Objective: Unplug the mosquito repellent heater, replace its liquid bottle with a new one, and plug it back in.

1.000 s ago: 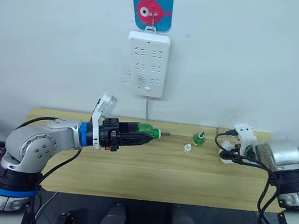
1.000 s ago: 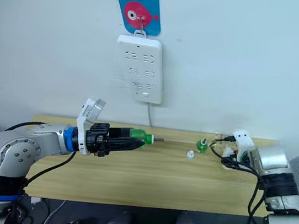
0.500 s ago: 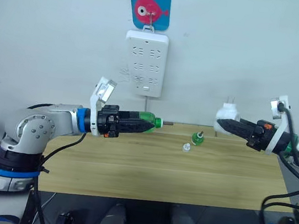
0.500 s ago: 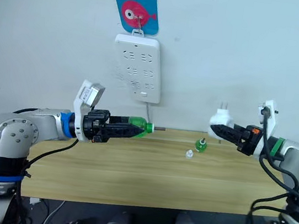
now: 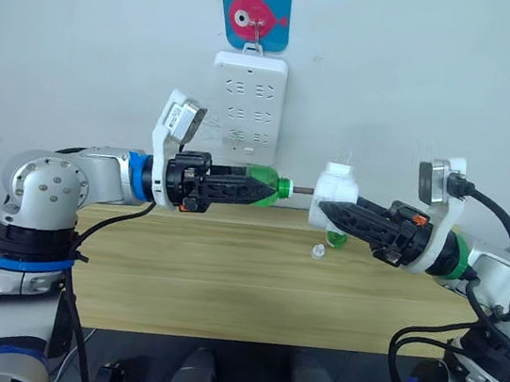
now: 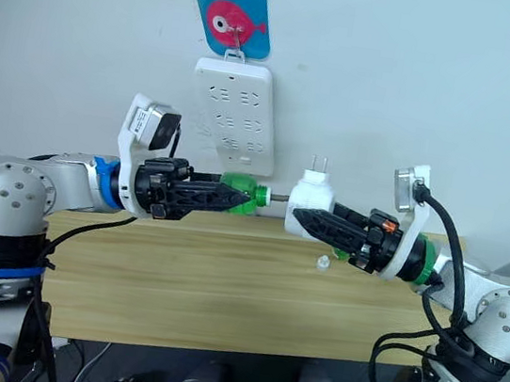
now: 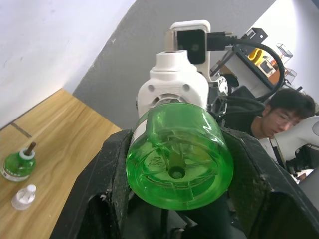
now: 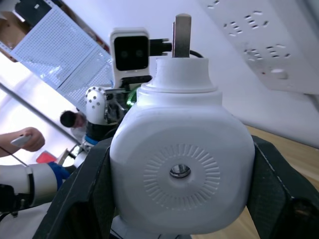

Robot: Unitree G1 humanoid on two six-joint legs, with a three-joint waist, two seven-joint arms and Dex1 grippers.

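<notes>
My right gripper [image 5: 336,209] is shut on the white mosquito repellent heater [image 5: 337,184] and holds it in the air over the table, prongs up. Facing it, my left gripper [image 5: 257,188] is shut on the new one [image 5: 270,183], a green bottle lying level with its cap off. Its thin wick reaches the heater's side. In the left wrist view the bottle's base [image 7: 179,154] sits right in front of the heater [image 7: 172,84]. The liquid bottle [image 5: 336,236], green with a bare wick, stands on the table behind my right gripper. A small white cap [image 5: 320,251] lies beside it.
The white power strip [image 5: 245,104] hangs on the wall under a blue fish hook [image 5: 255,10], above and behind my grippers. The wooden table [image 5: 223,282] runs along the wall. A person [image 7: 281,114] sits off to the side; a hand [image 8: 22,139] shows beyond my left arm.
Both arms rose and closed toward the middle. The heater came left from the table's right end, and the held bottle's wick now meets it.
</notes>
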